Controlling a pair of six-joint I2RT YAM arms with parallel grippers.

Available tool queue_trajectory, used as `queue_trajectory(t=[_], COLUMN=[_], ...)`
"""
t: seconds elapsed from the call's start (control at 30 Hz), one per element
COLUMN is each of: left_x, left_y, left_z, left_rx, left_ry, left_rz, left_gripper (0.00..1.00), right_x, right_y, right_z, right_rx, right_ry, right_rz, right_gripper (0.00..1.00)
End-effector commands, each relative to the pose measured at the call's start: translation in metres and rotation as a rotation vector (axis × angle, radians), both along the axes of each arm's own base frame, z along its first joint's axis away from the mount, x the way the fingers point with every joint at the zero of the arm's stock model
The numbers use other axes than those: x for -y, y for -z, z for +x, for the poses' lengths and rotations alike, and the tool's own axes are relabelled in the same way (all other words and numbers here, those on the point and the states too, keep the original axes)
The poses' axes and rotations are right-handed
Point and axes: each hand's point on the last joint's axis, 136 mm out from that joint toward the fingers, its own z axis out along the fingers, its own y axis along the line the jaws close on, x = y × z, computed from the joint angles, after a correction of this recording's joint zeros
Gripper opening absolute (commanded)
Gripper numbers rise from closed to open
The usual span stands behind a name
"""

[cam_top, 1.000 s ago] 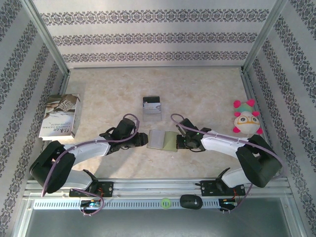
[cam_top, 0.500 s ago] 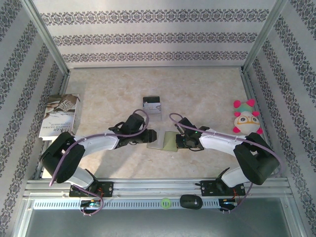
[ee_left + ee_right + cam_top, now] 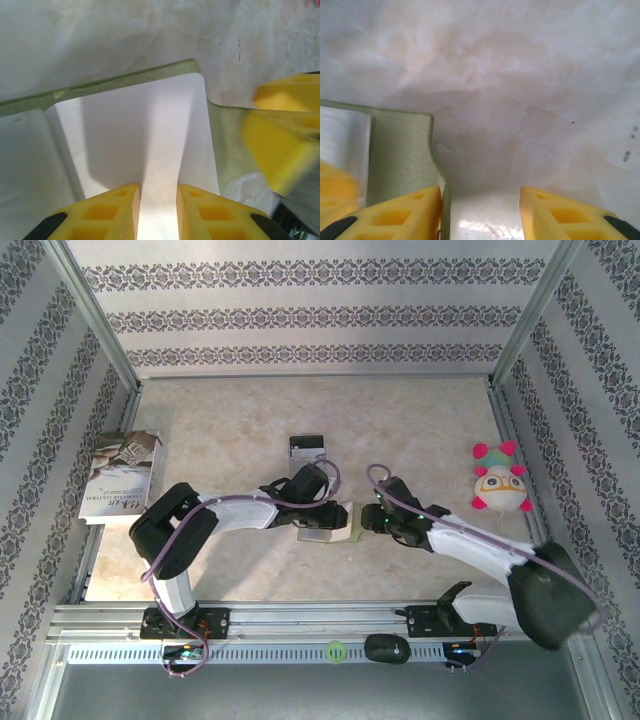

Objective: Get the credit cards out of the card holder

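A beige marbled table (image 3: 420,420) is sitting inside walls of grey striped patterned wallpaper. From above, the card holder (image 3: 322,533) is lying open near the middle of the table. The left gripper (image 3: 338,517) is hovering over it, and the right gripper (image 3: 368,520) is just beside its right edge. A loose credit card (image 3: 307,447), black band along its far end, is lying just beyond the holder. A printed booklet (image 3: 120,475) is resting far to the holder's left, its lettering too small to read, and a plush toy (image 3: 500,478) is sitting well to its right.

From the left wrist, the left gripper (image 3: 159,210) is showing its yellow jaws narrowly parted, pinching nothing, over a pale card (image 3: 150,130) that is lying on the card holder (image 3: 125,82). No print is showing on the card. One of the right gripper's yellow fingers (image 3: 282,135) is blurring in at the right.

From the right wrist, the right gripper (image 3: 480,210) is holding its jaws spread wide and empty, with the olive card holder (image 3: 400,150) under its left finger.
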Motion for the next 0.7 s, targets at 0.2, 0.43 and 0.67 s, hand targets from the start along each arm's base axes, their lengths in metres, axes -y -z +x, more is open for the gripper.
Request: queue_trajectory(t=[0.2, 0.43, 0.67], left_x=[0.017, 0.011, 0.009], left_y=[0.000, 0.000, -0.003], left_z=[-0.003, -0.006, -0.006], left_rx=[-0.029, -0.025, -0.011], left_ry=[0.054, 0.042, 0.040], left_rz=[-0.017, -0.013, -0.011], left_gripper=[0.26, 0.26, 0.25], right_x=[-0.010, -0.047, -0.054], right_y=[-0.056, -0.046, -0.006], right_z=[-0.001, 0.024, 0.029], right_rx=[0.156, 0.041, -0.058], right_ry=[-0.014, -0.046, -0.023], right_rz=[0.194, 0.314, 0.309], right_gripper=[0.47, 0.19, 0.12])
